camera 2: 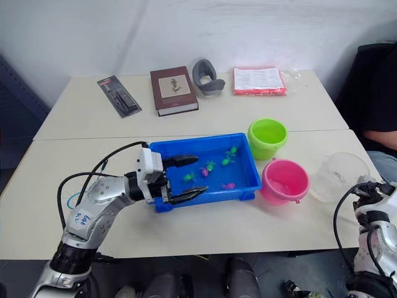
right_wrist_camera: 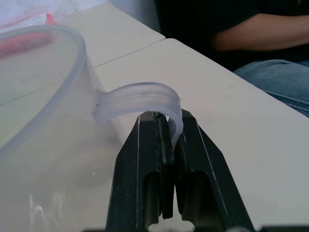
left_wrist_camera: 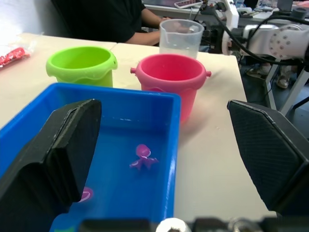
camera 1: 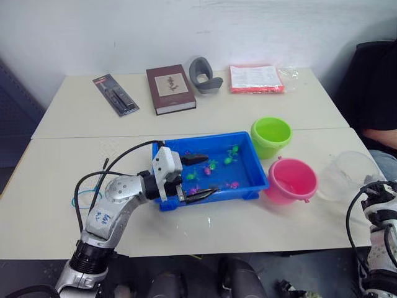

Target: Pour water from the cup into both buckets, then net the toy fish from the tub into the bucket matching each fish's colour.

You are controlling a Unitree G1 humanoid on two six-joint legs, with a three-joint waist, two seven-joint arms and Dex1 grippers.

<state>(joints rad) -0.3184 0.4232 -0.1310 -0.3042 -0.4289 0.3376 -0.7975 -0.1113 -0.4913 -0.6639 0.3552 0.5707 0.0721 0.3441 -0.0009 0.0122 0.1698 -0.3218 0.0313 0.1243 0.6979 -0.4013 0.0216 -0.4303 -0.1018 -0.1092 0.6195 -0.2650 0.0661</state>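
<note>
Right gripper [right_wrist_camera: 169, 128] was clamped shut on the handle of the clear cup [camera 2: 338, 176], which sat upright on the table [camera 2: 267, 223] at the robot's right, just past the pink bucket [camera 2: 285, 180]. From the wrist camera you could see both black fingers pinched tight with the curved handle squeezed between them.

Left gripper [camera 2: 187, 177] was wide open and holding nothing, hanging over the near left end of the blue tub [camera 2: 245, 186], one finger over the inside and the other by the front rim. Whether it touched the tub, hard to say.

Tub sat mid-table with the toy fish [camera 2: 211, 166] scattered inside, a few green and a few pink. One pink one [left_wrist_camera: 143, 157] showed up nicely from the left wrist camera, lying on the tub floor.

Green bucket [camera 2: 267, 137] stood at the tub's far right corner, pink bucket right beside the tub's right end, the two close together.

Further back on the table were a brown book [camera 2: 173, 89], a flat black package [camera 2: 118, 95], a grey curved thing [camera 2: 206, 76] and a red-and-white packet [camera 2: 259, 81]. A person's arm [right_wrist_camera: 256, 31] in a dark top was at the table's right edge.
</note>
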